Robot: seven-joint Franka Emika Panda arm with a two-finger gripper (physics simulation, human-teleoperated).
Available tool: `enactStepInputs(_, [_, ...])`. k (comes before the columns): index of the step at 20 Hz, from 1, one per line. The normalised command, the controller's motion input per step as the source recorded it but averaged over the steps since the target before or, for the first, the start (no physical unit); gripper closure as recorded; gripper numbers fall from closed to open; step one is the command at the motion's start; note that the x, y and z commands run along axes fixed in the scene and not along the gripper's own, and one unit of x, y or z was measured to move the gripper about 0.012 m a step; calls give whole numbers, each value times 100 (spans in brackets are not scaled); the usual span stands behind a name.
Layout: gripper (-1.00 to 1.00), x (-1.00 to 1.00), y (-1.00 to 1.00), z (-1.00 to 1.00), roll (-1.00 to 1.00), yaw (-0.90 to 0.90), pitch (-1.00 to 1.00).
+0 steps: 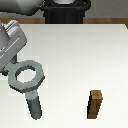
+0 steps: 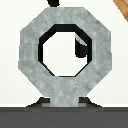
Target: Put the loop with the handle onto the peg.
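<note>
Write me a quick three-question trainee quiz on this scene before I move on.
1. True or false: the brown wooden rectangular block stands to the exterior view's right of the flat gray faceted loop with the handle.
2. In the exterior view, what shows through the loop's round hole? A) the white table B) the block C) a red ball
3. Is the loop around the short dark gray cylindrical peg yet?

Key: 1 true; 2 A; 3 no.

Claw (image 1: 11, 70) on loop (image 1: 27, 75), handle away from exterior camera; brown block (image 1: 95, 104) well apart.
</note>
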Motion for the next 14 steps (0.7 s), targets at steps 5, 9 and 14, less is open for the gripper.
enactStepInputs(5, [100,40,0,0,0,0,0])
enactStepInputs(9, [100,0,25,0,0,0,0])
enactStepInputs(14, [100,40,0,0,0,0,0])
